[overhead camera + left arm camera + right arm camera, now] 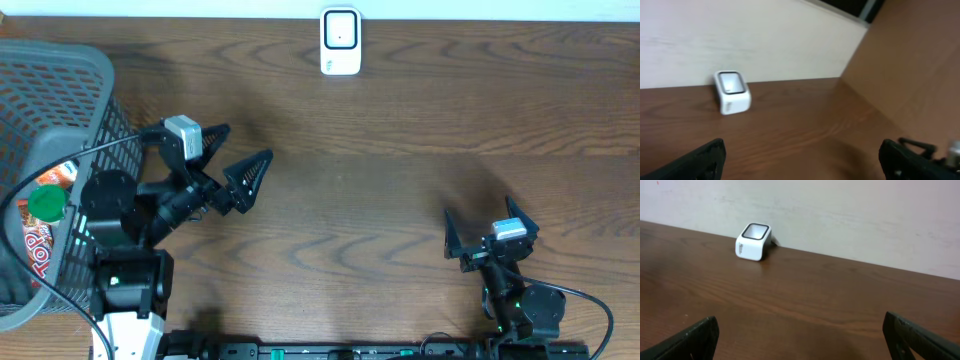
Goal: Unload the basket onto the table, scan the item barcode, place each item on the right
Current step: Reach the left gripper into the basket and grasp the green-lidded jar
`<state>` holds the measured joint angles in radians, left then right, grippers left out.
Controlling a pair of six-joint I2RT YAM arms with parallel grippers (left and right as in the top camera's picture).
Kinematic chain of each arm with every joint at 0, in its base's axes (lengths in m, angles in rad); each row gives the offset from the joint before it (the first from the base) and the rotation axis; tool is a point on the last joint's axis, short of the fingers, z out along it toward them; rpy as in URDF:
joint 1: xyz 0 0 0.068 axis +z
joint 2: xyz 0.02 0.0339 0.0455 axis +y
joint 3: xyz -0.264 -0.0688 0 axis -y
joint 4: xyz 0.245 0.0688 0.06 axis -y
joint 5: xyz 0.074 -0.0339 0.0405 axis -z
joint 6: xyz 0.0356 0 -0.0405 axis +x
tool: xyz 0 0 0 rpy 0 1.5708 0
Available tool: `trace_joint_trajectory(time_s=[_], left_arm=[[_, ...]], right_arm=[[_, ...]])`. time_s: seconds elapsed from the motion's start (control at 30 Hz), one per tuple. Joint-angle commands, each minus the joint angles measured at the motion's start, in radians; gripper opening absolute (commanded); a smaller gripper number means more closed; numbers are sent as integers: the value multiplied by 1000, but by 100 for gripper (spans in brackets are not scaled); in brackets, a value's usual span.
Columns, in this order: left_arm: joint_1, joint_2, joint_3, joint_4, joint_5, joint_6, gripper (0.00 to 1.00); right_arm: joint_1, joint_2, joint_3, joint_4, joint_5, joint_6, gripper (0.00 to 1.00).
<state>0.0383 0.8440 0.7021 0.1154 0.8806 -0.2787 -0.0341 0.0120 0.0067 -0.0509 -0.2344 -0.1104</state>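
The white barcode scanner point(340, 42) stands at the far edge of the table, also seen in the left wrist view point(731, 92) and the right wrist view point(753, 242). A red printed packet point(38, 235) and something with a round green lid point(45, 203) lie in the grey basket point(60, 80) at the left. My left gripper point(247, 143) hovers just right of the basket, open and empty point(801, 150). At the near right, my right gripper point(480, 212) is open too, with only bare table between its fingers point(801, 325).
The basket's mesh wall sits right beside the left arm. A pale wall point(840, 210) runs behind the scanner. Brown wooden tabletop point(380, 190) lies between the two arms.
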Motion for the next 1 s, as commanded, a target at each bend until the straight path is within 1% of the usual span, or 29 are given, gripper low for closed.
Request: trace_joint_trajectory(time_s=[0.0,0.07,0.17,0.27,0.33,0.4,0.47,0.53,0.57,0.6,0.63,0.7,0.77,0.83,0.87,0.97], left_arm=[[2,27,70,13,115,-81,98],[3,53,121,13,156,-95,98],[6,96,221,9,176,-127,98],[26,146,337,-9,205,-127,98],[63,183,411,-9,211,-128,98],[134,221,492,-10,186,-166,98],[229,256,568,-37,121,-259,98],[333,291,637,-80,74,-304,98],[397,313,678,-119,48,-307,98],[435,326,701,-148,31,-307,98],[513,353,750,-217,-10,-306,98],[597,379,797,-280,-53,-298,98],[704,408,847,-350,-131,-299,98],[791,431,877,-426,-241,-299,98],[834,444,889,-493,-329,-299,98],[896,478,893,-673,-517,-268,98]], right_arm=[[10,-5,-1,-5,1,-3,99],[10,-5,-1,-5,1,-3,99],[10,-5,-1,-5,1,-3,99],[10,-5,-1,-5,1,-3,99],[10,-5,-1,-5,1,-3,99],[10,-5,-1,-5,1,-3,99],[10,-5,-1,-5,1,-3,99],[10,-5,-1,-5,1,-3,99],[10,-5,-1,-5,1,-3,99],[10,-5,-1,-5,1,-3,99],[10,-5,-1,-5,1,-3,99],[10,-5,-1,-5,1,-3,99],[10,-5,-1,-5,1,-3,99],[10,-5,-1,-5,1,-3,99],[10,-5,-1,-5,1,-3,99],[10,-5,-1,-5,1,-3,99]])
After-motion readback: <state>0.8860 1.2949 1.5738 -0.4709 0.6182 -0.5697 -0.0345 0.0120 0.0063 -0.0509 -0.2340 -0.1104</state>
